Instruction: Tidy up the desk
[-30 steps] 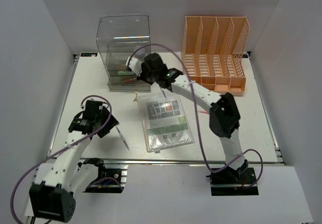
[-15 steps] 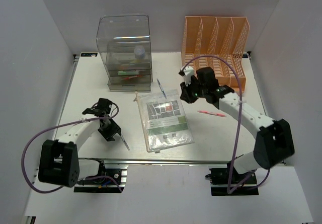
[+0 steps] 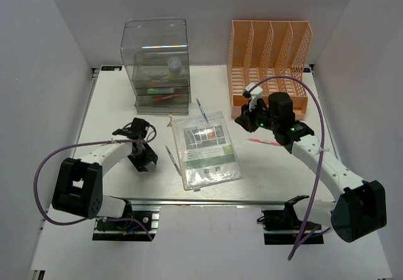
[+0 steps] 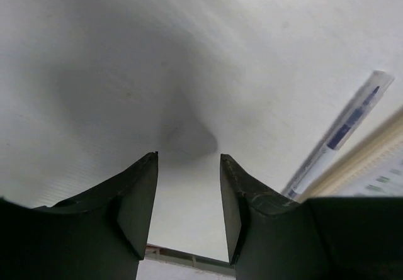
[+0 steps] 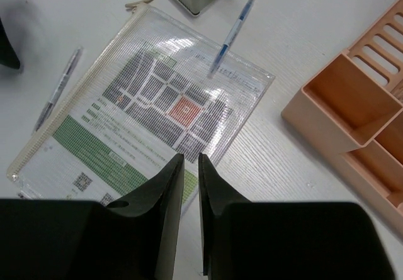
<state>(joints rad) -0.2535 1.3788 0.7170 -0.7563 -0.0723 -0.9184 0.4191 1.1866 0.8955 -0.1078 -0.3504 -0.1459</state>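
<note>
The desk [image 3: 113, 104] is a white ribbed tabletop. On it lie a clear zip pouch [image 3: 206, 149] with a printed sheet inside, a blue pen [image 3: 201, 110] at its far edge, a clear-barrelled pen [image 3: 170, 155] along its left side and a pink pen [image 3: 264, 142] to its right. My left gripper [image 3: 145, 158] hangs low over bare desk left of the clear pen [image 4: 343, 129], open and empty [image 4: 189, 155]. My right gripper [image 3: 244, 120] hovers above the pouch's right corner [image 5: 157, 113], its jaws a narrow slit apart with nothing between [image 5: 191, 157].
A clear drawer box [image 3: 155, 66] stands at the back left with small items in its drawers. An orange file rack [image 3: 269, 66] stands at the back right, its low front bins [image 5: 352, 104] close to my right gripper. A metal rail [image 3: 208, 199] edges the front.
My right arm has left the drawer box and swung right toward the rack, its jaws parting slightly. My left gripper moved right; the clear pen now lies closer to the pouch.
</note>
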